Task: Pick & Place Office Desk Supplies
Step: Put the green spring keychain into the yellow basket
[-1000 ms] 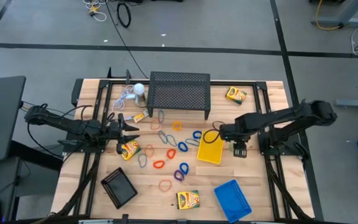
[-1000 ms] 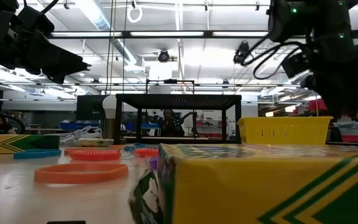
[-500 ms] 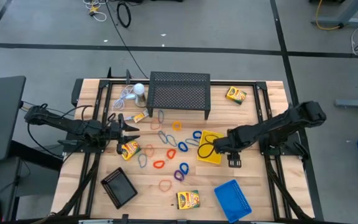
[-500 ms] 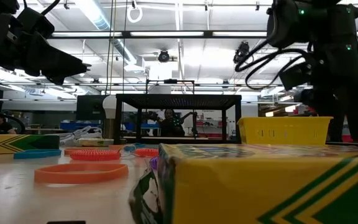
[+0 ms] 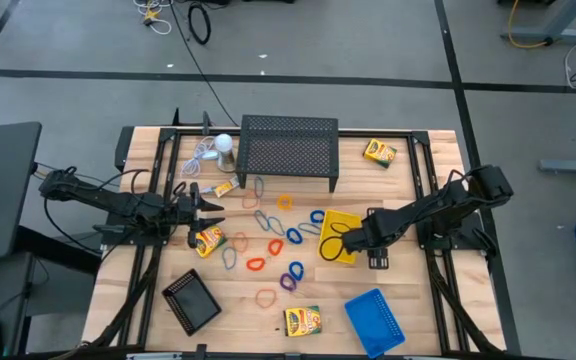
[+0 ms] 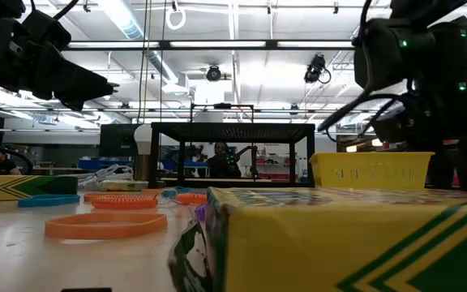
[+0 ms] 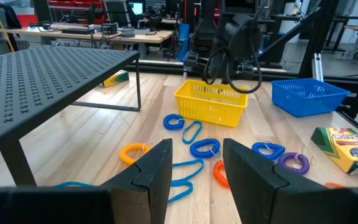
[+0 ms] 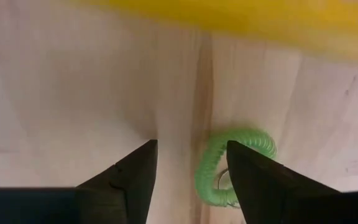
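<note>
We see the right pincer [image 8: 188, 180], fingers apart, low over the bench [image 5: 418, 310] beside the yellow tray [image 5: 346, 226], green band loop [image 8: 229, 163] just ahead, left pincer [image 7: 194, 168] apart, hovering near a crayon box [image 5: 209, 241].

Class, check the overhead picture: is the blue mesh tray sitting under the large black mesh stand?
No. The blue mesh tray lies at the table's near edge, far from the black mesh stand at the back.
</note>
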